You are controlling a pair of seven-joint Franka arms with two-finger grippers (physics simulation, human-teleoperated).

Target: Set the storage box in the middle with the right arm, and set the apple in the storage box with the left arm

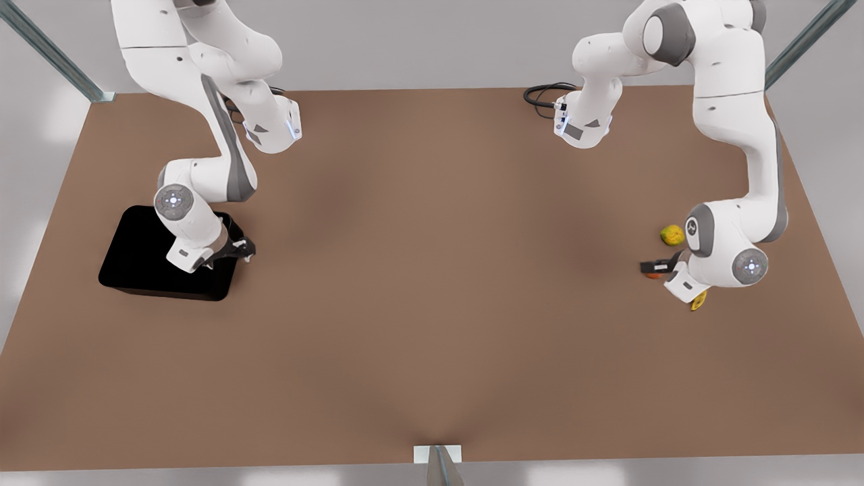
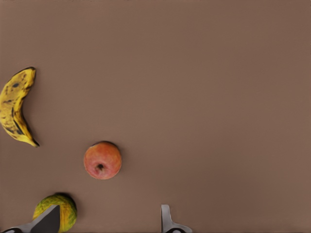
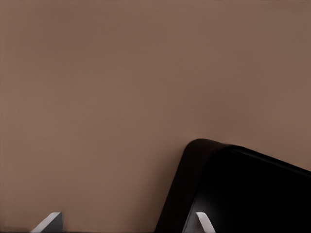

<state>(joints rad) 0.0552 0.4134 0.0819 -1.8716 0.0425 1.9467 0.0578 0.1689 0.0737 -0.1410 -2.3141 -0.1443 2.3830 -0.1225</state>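
So the right gripper (image 1: 244, 251) hangs jaws spread over the storage box (image 1: 138, 253)'s corner at the front view's left, rim between them. Over at the right, the left gripper (image 1: 653, 268), also spread, hovers above the apple (image 2: 102, 160) on the tabletop (image 1: 432, 304).

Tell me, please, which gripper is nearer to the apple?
The left gripper: it hovers open over the apple. The right gripper is across the table, at the storage box wall.
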